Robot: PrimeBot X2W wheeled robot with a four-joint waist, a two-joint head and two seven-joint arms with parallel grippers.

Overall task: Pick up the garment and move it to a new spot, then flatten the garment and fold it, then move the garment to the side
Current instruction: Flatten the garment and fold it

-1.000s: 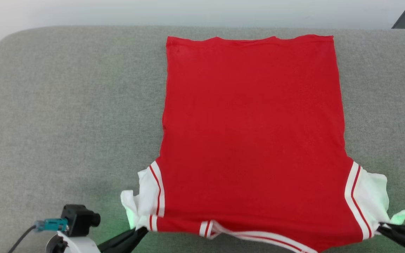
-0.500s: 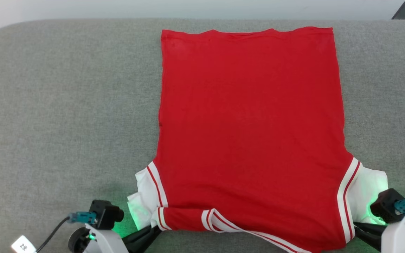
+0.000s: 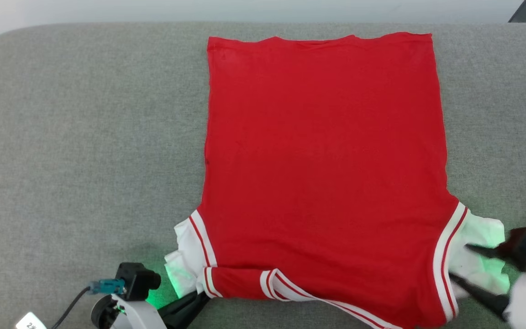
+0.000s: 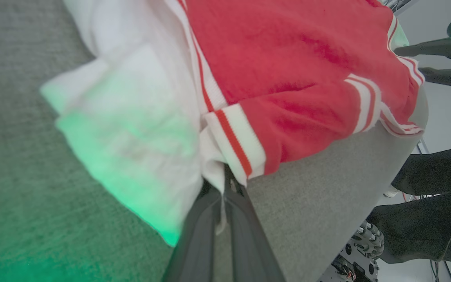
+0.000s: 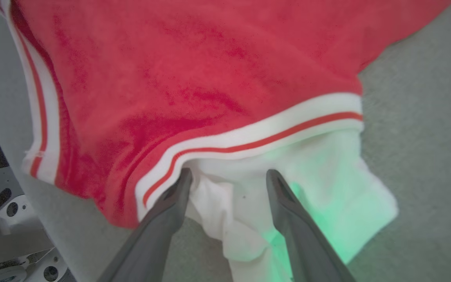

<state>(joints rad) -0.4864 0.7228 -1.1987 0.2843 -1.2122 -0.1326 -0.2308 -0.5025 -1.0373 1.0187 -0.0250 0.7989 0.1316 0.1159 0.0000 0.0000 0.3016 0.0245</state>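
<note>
garment (image 3: 324, 160): red tee spread flat on the grey surface (image 3: 85, 137), hem far out ahead of both sets of fingers, collar end right by them
left gripper (image 4: 227, 184): fingers closed on the garment's edge at the striped trim, left-hand sleeve (image 4: 131, 117) bunched just beside them
right gripper (image 5: 227, 176): fingers wide apart, right-hand sleeve (image 5: 327, 188) loose between them, nothing pinched
step (my guess): flattening, and the sleeves are the messy bit
how I'd do it: bite each sleeve's outer edge, not the wad, then draw outward, low, no lifting
watch out: uneven tugs would likely skew the smooth body
</note>
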